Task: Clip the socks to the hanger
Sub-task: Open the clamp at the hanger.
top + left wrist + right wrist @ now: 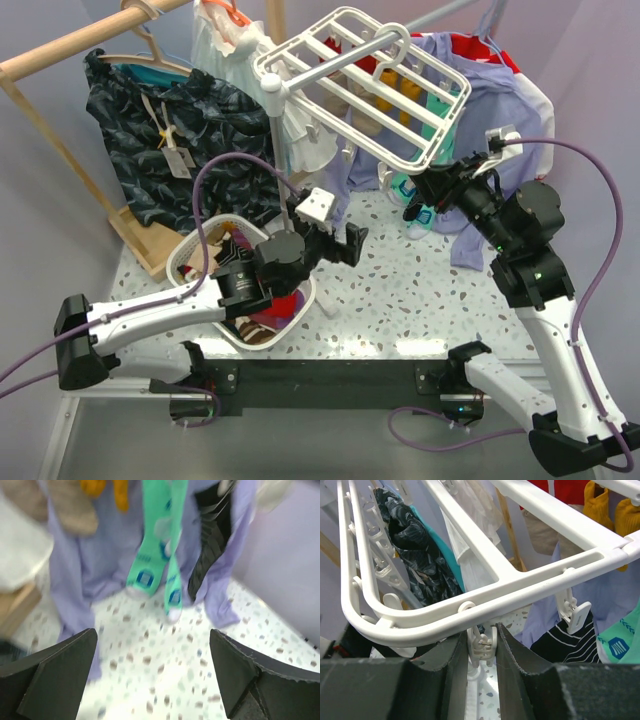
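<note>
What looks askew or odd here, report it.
The hanger looks tilted rather than level, with one corner down by the right gripper, which pinches a clip under the rim. The left gripper is open and empty, with nothing to clip.

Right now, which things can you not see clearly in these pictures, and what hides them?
- red cloth in the basket: top view, left arm covers it.
- clip: right wrist view, right gripper hides its lower part.
- teal socks: left wrist view, blurred, tops cut off.
</note>
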